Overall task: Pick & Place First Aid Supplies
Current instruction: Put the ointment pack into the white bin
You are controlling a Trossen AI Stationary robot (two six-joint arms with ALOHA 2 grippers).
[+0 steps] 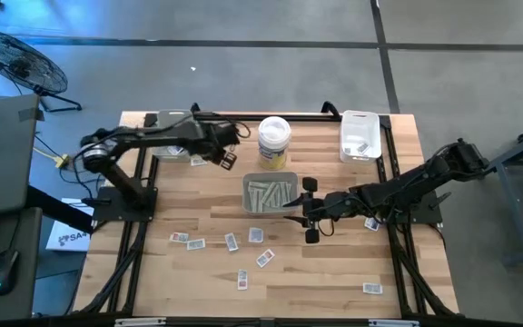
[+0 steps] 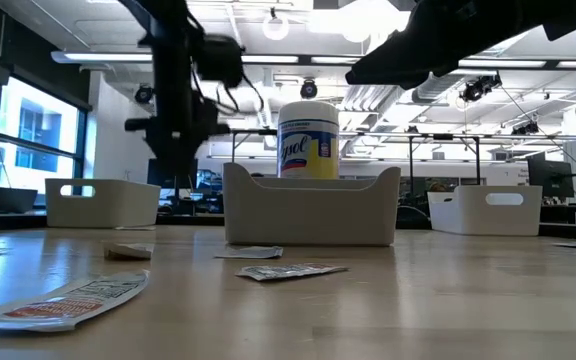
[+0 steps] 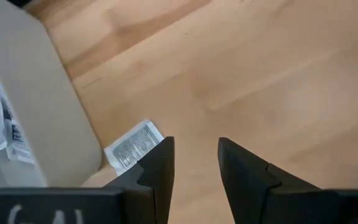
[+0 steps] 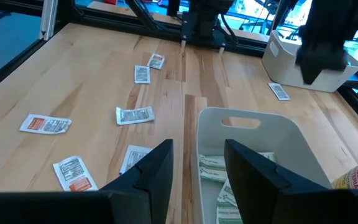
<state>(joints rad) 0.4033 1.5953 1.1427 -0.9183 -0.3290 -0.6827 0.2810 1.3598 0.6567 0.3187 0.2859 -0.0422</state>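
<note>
From above we see the first aid supplies in three groups: long narrow pale paper strips [image 1: 269, 194] piled in the grey rectangular plastic tray [image 1: 249, 204] at the middle of the light wooden tabletop [image 1: 189, 272], most with their long axes running roughly from the tray's far side to its near side, some tilted; small white oblong packets [image 1: 231, 242] scattered flat on the near half of the tabletop, each turned its own way; and one small printed packet [image 1: 197, 161] lying just beside the low tray at the far left [image 1: 156, 119]. The left tool [image 1: 227, 159] hangs over that far left area, its dark fingers [image 3: 160, 168] apart with bare wood showing between them; its wrist view shows what the overhead cannot, that the packet [image 3: 133, 145] lies askew, close against the tray's pale wall [image 3: 36, 106], and that more printed packets lie inside that tray. The right tool [image 1: 310, 211] hovers at the grey tray's right edge, fingers [image 4: 157, 165] apart and holding nothing. The low view alone shows the lettering on the tall white round tub with a yellow label [image 2: 308, 140] standing behind the grey tray. A white rectangular tray [image 1: 360, 134] sits at the far right.
</note>
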